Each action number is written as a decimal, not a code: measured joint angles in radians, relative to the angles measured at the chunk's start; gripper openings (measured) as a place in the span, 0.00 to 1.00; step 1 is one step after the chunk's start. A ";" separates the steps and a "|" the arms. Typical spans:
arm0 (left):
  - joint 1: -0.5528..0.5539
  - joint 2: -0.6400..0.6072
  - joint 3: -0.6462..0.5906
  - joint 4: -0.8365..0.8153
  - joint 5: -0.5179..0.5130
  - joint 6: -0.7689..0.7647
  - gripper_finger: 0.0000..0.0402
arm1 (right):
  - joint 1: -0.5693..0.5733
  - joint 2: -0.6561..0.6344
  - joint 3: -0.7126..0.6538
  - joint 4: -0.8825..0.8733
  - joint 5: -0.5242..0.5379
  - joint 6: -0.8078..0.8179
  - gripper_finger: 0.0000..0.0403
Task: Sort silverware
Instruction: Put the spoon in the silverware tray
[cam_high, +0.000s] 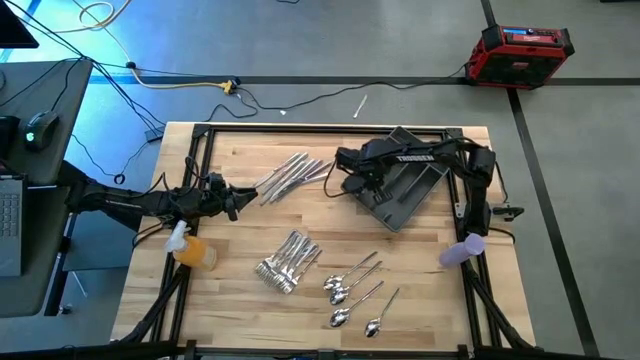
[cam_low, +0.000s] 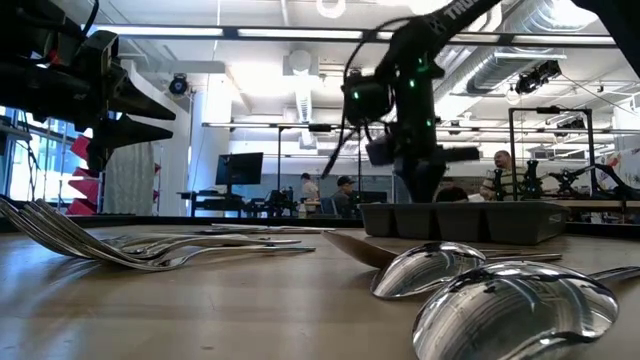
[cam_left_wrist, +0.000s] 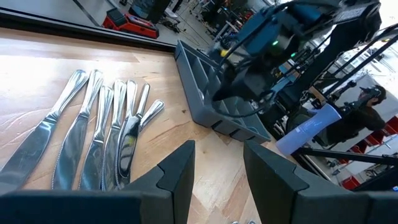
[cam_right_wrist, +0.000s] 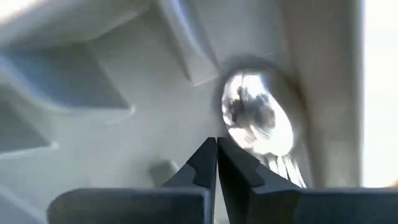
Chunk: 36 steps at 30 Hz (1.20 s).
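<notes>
In the high view the knives (cam_high: 290, 175) lie in a fanned bunch at the far middle of the table. The forks (cam_high: 288, 263) are bunched near the middle, and several spoons (cam_high: 355, 290) lie toward the near edge. The dark grey tray (cam_high: 405, 190) sits at an angle at the far right. My left gripper (cam_left_wrist: 217, 168) is open and hovers left of the knives (cam_left_wrist: 93, 137). My right gripper (cam_right_wrist: 216, 149) is shut and reaches down into a tray compartment (cam_right_wrist: 93, 124), beside the bowl of a spoon (cam_right_wrist: 255, 121) lying there. My right gripper's shut fingertips (cam_right_wrist: 208, 155) point into the tray compartment, just beside the spoon's bowl (cam_right_wrist: 239, 124). I cannot tell whether they touch the tray floor or the spoon. The spoon lies in the tray, not between the fingers.
An orange object with a white piece (cam_high: 190, 250) stands at the left frame post and a purple one (cam_high: 462, 250) at the right post. A black frame rims the table. Bare wood lies between the knives and the forks. Cables and a red case (cam_high: 520, 50) are on the floor beyond.
</notes>
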 joint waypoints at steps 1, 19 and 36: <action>0.000 0.000 0.000 0.000 0.000 0.001 0.30 | 0.007 -0.010 0.021 -0.024 0.000 0.016 0.00; -0.001 0.000 0.000 0.000 0.002 -0.001 0.30 | 0.495 -0.132 0.022 0.144 -0.551 0.341 0.00; -0.006 0.000 0.000 0.011 -0.043 0.000 0.30 | 0.849 -0.090 -0.233 0.731 -0.275 0.690 0.26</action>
